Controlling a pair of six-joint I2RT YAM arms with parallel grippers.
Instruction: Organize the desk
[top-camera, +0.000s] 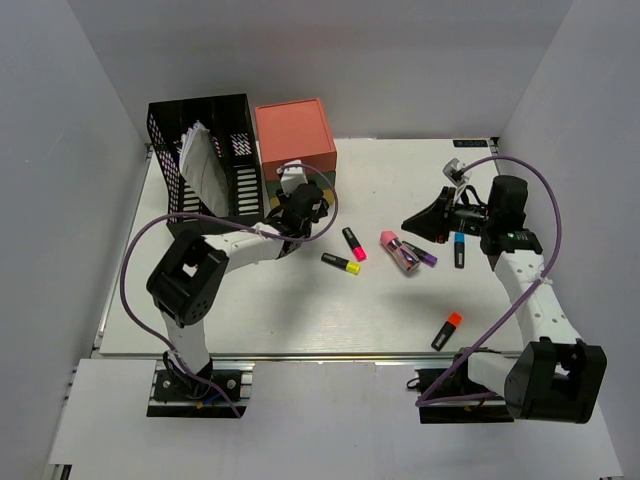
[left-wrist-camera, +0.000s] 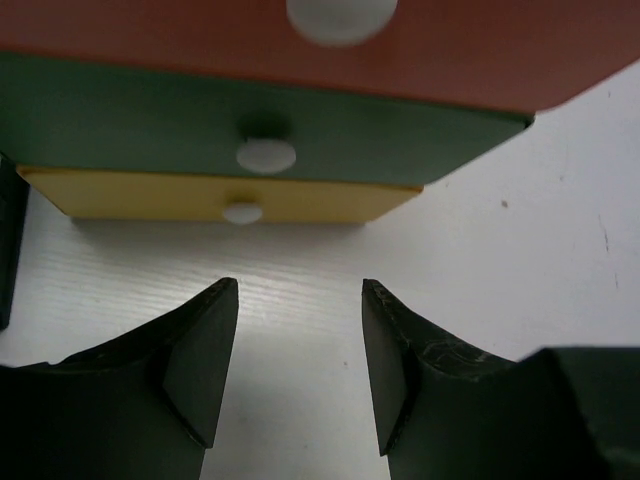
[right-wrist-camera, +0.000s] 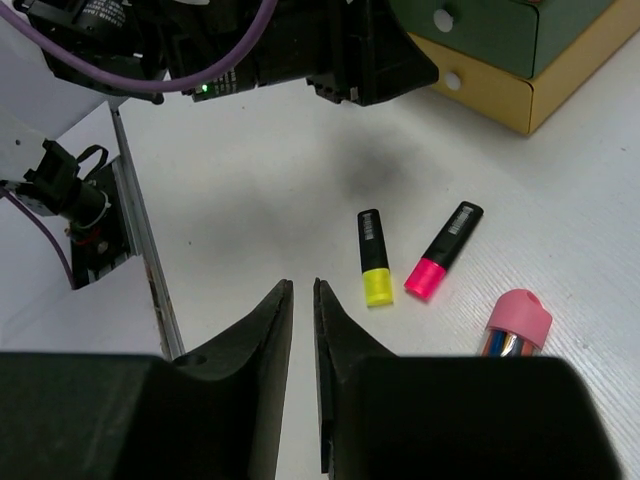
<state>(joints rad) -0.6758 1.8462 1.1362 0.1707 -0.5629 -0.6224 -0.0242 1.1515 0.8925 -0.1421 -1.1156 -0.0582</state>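
Your left end effector (left-wrist-camera: 300, 300) stands open and empty, its fingers (left-wrist-camera: 200, 360) low over the white worktop (left-wrist-camera: 500, 280). It faces the drawer unit (left-wrist-camera: 250, 120) just ahead, which has a coral drawer on top, a green one in the middle and a yellow one at the bottom, each with a white knob. Your right end effector (right-wrist-camera: 303, 290) grips nothing: its jaws are nearly together, with only a thin slit between them. It hangs above the worktop, right of centre. Ahead of it lie a yellow highlighter (right-wrist-camera: 372, 260) and a pink highlighter (right-wrist-camera: 445, 250), near each other but apart, and a pink-capped item (right-wrist-camera: 515, 322) just beside them. In the overhead view a purple highlighter (top-camera: 420, 253) and a blue highlighter (top-camera: 459, 249) lie under the right arm. An orange highlighter (top-camera: 447, 330) lies well apart, toward the near edge. The worktop spans the view beneath both arms. A black rack (top-camera: 205, 130) holding papers stands at its far left, beside the drawer unit.
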